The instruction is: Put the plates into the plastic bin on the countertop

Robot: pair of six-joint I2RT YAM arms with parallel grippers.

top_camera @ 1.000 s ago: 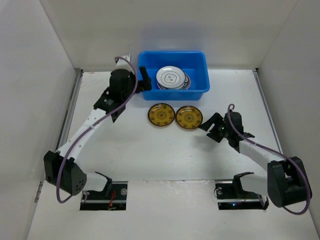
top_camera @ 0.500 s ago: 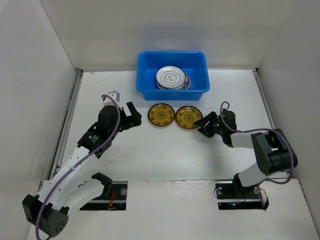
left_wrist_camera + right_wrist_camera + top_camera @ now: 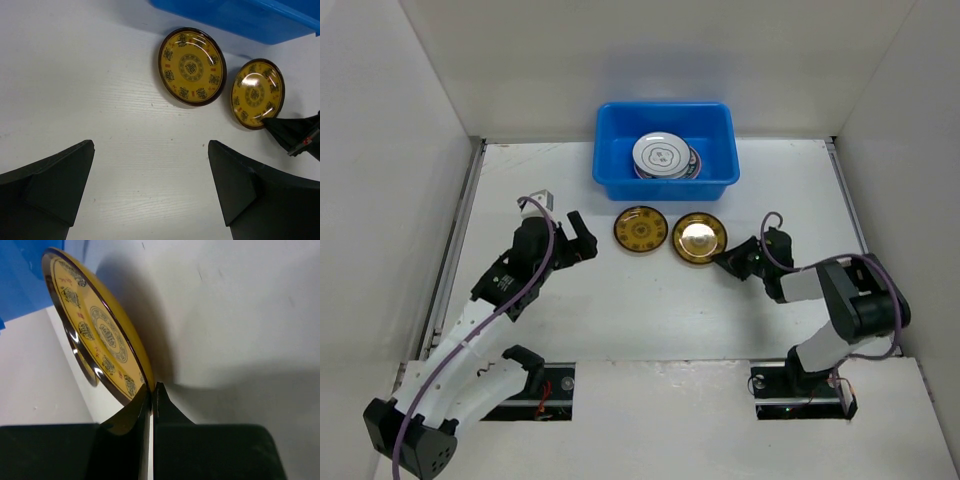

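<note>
While pinched at its near-right rim, the right amber plate [image 3: 699, 238] is gripped by the right gripper [image 3: 151, 392]. The fingers are pressed together with only the plate's edge between them. The plate is located on the countertop [image 3: 620, 310], just near of the plastic bin [image 3: 665, 183] and right of centre. It looks tipped, but whether an edge is off the surface cannot be told.

The left amber plate [image 3: 641, 229] is laid flat just beside it on the left, with a narrow gap between the two. The bin is set at the far centre against the far wall [image 3: 620, 60]. Inside it, a white plate [image 3: 662, 154] with a centre mark is stacked on other plates [image 3: 693, 165]; their count cannot be read. The bin's near wall stands between both amber plates and the bin's inside.

The left gripper [image 3: 150, 185] is spread wide with nothing between its fingers. It is held over bare countertop, left of and near the left amber plate.

The pinch itself is seen best in the right wrist view; from the top the fingers look small at the plate's rim. In the left wrist view both amber plates and the bin's near wall are shown, with the right gripper's dark tip at the right plate's rim. The bin's contents are seen only from the top.
</note>
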